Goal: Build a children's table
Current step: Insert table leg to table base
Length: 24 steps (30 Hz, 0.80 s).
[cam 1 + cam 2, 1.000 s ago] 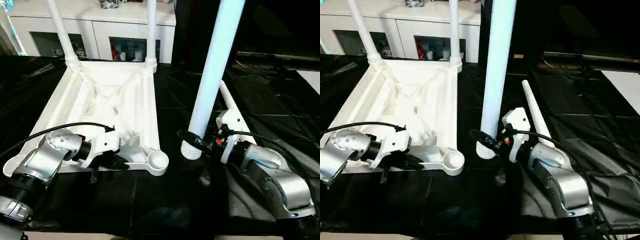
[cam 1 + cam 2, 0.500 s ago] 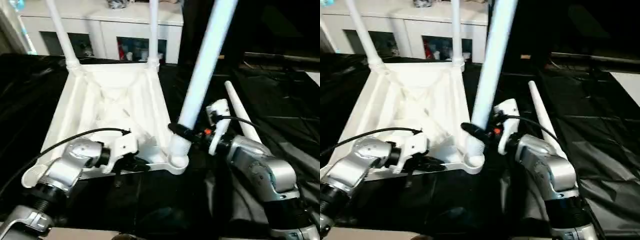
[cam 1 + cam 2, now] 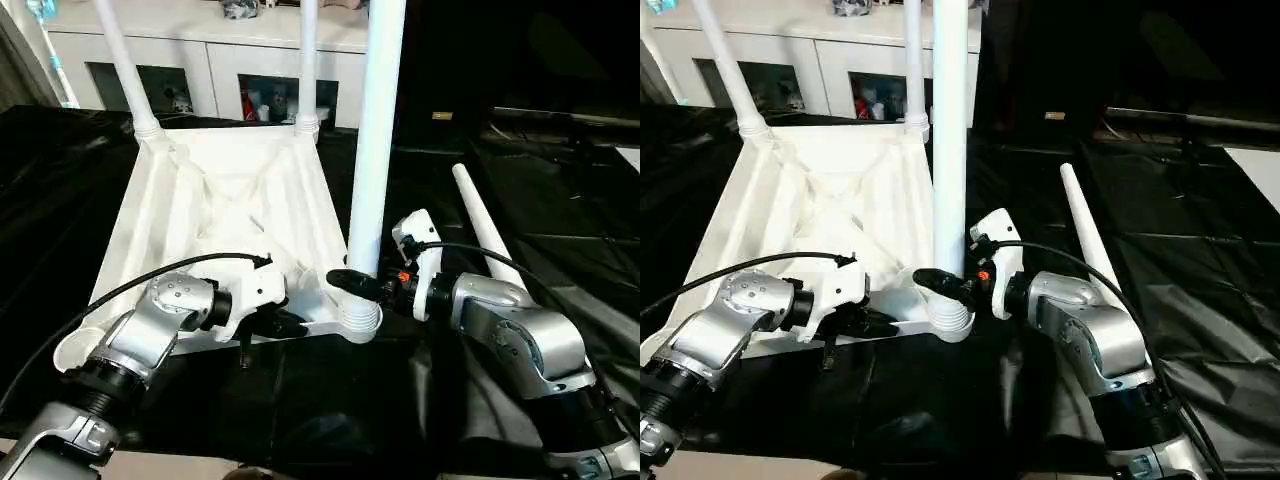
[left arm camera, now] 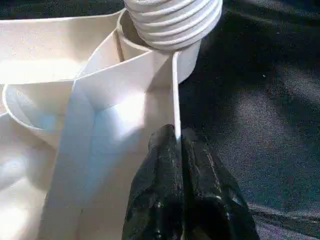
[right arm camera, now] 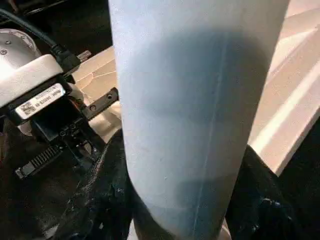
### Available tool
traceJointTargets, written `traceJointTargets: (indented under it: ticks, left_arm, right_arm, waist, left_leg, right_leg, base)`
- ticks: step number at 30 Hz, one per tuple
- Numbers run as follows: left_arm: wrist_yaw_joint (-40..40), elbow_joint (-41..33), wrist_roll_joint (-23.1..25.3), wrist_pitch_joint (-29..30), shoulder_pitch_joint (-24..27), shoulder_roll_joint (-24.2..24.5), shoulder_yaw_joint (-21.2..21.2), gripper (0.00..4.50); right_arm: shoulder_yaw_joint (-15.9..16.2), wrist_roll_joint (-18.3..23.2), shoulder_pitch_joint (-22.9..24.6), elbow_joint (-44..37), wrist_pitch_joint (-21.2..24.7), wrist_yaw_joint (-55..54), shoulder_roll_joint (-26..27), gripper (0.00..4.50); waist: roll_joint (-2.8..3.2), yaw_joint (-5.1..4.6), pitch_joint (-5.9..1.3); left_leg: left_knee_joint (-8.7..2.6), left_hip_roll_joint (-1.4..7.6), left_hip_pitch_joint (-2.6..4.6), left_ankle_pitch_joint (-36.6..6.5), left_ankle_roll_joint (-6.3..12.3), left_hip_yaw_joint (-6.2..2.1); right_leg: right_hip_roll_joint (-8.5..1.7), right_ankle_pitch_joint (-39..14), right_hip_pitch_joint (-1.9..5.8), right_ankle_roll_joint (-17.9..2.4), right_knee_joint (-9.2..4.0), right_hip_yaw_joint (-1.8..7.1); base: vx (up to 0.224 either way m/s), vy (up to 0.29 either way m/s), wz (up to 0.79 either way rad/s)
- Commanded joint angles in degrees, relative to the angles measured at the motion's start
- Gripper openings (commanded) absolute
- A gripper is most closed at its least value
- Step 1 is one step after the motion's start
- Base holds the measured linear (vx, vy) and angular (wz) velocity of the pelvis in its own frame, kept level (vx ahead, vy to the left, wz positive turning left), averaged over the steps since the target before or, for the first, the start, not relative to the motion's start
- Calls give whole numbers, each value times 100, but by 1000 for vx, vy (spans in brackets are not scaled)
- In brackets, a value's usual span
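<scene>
The white tabletop [image 3: 215,215] lies upside down, ribs up, on black cloth. Two white legs [image 3: 120,60] [image 3: 307,60] stand in its far corner sockets. My right gripper [image 3: 360,285] is shut on a third leg [image 3: 378,130], holding it upright with its threaded end [image 4: 172,20] at the mouth of the near right corner socket [image 3: 360,318]. In the right wrist view a black finger [image 5: 105,200] shows on each side of that leg. My left gripper [image 3: 285,323] is shut on the tabletop's thin near rim [image 4: 175,95], close beside that socket. A fourth leg [image 3: 485,235] lies loose on the cloth to the right.
The near left corner socket [image 3: 72,350] holds nothing. A white cabinet [image 3: 215,60] with glass doors stands behind the table. Black cloth [image 3: 560,220] covers the work surface. A flat white board [image 3: 1258,170] lies at the far right edge.
My right gripper has carried the third leg leftward from just beside the tabletop to the near right corner socket. The left gripper keeps its hold on the rim.
</scene>
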Motion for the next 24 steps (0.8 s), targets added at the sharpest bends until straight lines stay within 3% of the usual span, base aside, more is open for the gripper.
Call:
traceJointTargets:
  ticks: [1,12,16,17,19,21,24]
  left_arm:
    - [-39,71,150,-65,-43,45,-95,0]
    - [-129,65,107,-62,-70,87,-68,0]
    - [-167,39,89,-36,-66,122,-54,0]
    - [-183,32,81,-28,-62,132,-50,0]
    - [-195,28,77,-23,-60,139,-47,0]
    - [-212,26,79,-12,-73,160,-39,0]
    - [-215,24,84,-5,-86,171,-38,0]
  right_arm:
    - [-35,-91,-89,160,-55,-43,-17,186]
    - [7,-250,-311,856,-404,-6,211,186]
    - [3,-208,-269,954,-328,49,174,186]
    - [-36,-146,-242,937,-251,47,183,186]
    - [-63,-100,-225,925,-206,48,192,186]
    - [-70,-87,-189,874,-205,109,181,186]
    - [-146,-85,-161,895,-312,103,232,186]
  waist:
    - [17,-17,-340]
    - [23,-44,-298]
    - [26,-53,-253]
    - [18,-59,-210]
    - [21,-61,-219]
    - [32,-66,-167]
    - [22,-69,-164]
  left_leg:
    - [-494,372,221,-1523,-344,-148]
    - [-515,374,222,-1719,-363,-152]
    - [-539,378,229,-1886,-386,-161]
    - [-553,380,225,-1908,-382,-157]
    - [-557,383,237,-1949,-381,-163]
    - [-573,379,224,-1984,-378,-164]
    - [-579,384,236,-2060,-390,-169]
  right_leg:
    - [-387,-888,73,-1085,-494,185]
    - [-388,-1063,48,-1108,-517,193]
    - [-386,-1305,25,-1035,-545,204]
    - [-383,-1327,-2,-1018,-562,210]
    - [-384,-1384,1,-1001,-564,211]
    - [-384,-1429,-23,-972,-580,222]
    - [-390,-1564,-26,-949,-593,225]
  base:
    - [0,0,0]
    - [0,0,0]
    - [0,0,0]
    - [0,0,0]
    - [0,0,0]
    - [0,0,0]
    - [0,0,0]
